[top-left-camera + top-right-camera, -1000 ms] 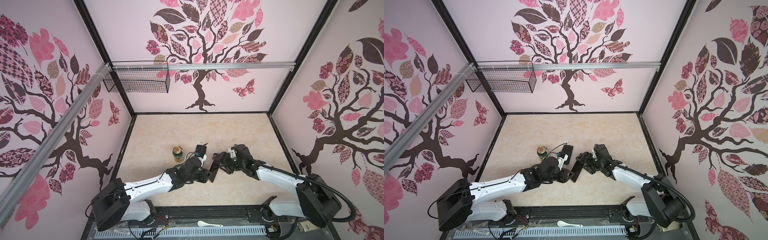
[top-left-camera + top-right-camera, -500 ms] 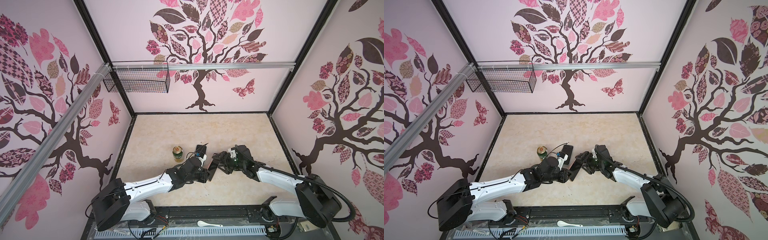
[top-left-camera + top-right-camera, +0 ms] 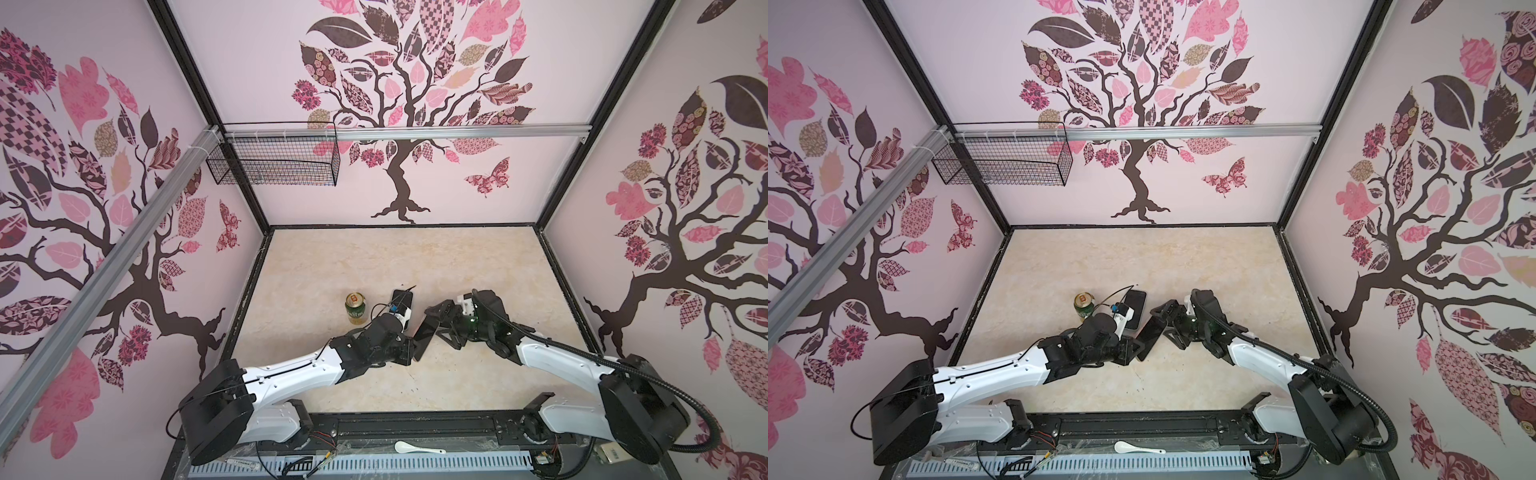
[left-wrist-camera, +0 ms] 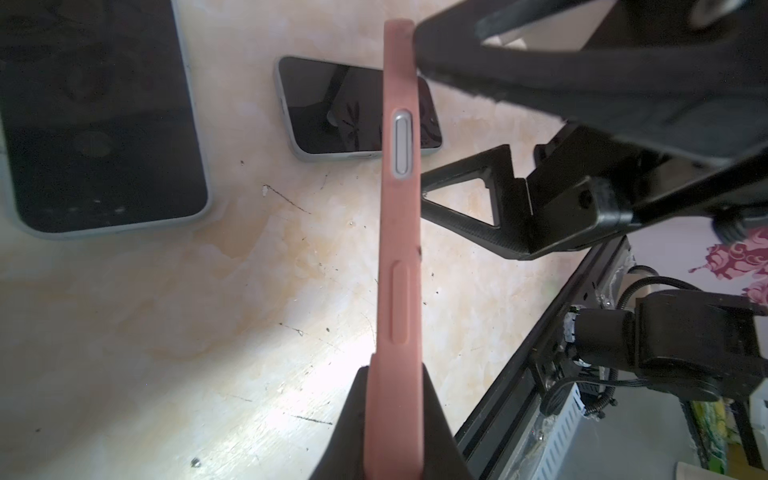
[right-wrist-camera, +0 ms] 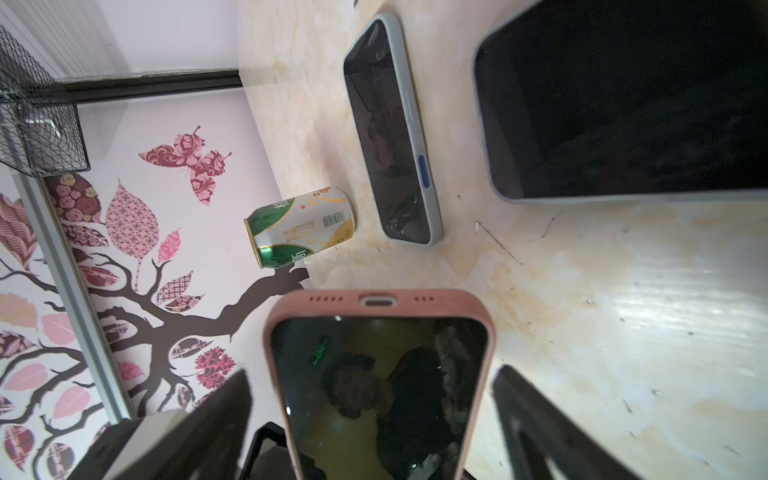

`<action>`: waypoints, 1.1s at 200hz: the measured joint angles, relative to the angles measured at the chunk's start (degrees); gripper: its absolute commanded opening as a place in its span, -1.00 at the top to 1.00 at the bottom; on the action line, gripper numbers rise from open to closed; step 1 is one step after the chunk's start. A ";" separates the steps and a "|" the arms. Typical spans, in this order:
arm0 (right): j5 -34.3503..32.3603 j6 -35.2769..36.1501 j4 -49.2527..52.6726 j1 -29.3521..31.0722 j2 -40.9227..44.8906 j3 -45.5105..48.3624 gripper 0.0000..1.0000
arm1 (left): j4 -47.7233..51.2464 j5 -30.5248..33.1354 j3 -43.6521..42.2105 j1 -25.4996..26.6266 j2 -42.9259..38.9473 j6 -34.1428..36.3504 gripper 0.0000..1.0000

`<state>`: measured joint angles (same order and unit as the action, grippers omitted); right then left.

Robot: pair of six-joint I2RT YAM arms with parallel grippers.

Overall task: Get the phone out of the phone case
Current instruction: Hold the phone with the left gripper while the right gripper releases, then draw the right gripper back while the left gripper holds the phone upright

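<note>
While the left pincer [image 4: 394,374] pinched one end of the phone [image 5: 378,395] across its thickness, the pink case [image 4: 399,232] sat on it all round, so nothing was out yet. Phone hung tilted off the tabletop [image 3: 374,266], between the two arms, screen toward the right wrist camera. Meanwhile the right pincer [image 5: 374,374] stood wide, a finger along each long edge with a gap showing on both sides; not gripping. In the left wrist view one of its fingers sat right by the far end of the case; couldn't tell if it touched.

Handling, my read: phone looked a stiff, fairly light slab, with a slick, breakable glass face. Case looked matte and rubbery, so probably grippy and bendy at the lip. Left's squeeze pinned phone and case together at that end, so the peel had to start at the free end. Best hold for the right: a corner of the case lip, rolled back off the glass, not a clamp on the screen. Risk: phone popping loose and dropping on the tabletop.

A second phone [image 5: 390,137] and a can [image 3: 355,308] sat further back on the tabletop, apart from all this.
</note>
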<state>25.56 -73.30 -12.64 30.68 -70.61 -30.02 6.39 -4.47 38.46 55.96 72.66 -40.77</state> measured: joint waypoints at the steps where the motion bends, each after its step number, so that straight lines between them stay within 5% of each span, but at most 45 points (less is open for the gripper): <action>1: -0.11 0.07 0.15 0.00 0.13 -0.04 -0.99 | 0.28 0.15 0.09 0.00 -0.04 0.00 1.00; 114: -19.63 32.74 5.68 0.00 22.71 -1.36 -0.99 | 13.86 4.85 4.74 -7.50 -8.76 0.70 1.00; 220: -7.61 62.31 18.67 0.00 12.61 -16.06 -0.99 | 24.55 2.34 9.20 -13.97 -19.76 8.85 1.00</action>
<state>17.96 -10.98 6.02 30.68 -58.00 -46.09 30.94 -2.13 47.66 42.00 52.90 -31.92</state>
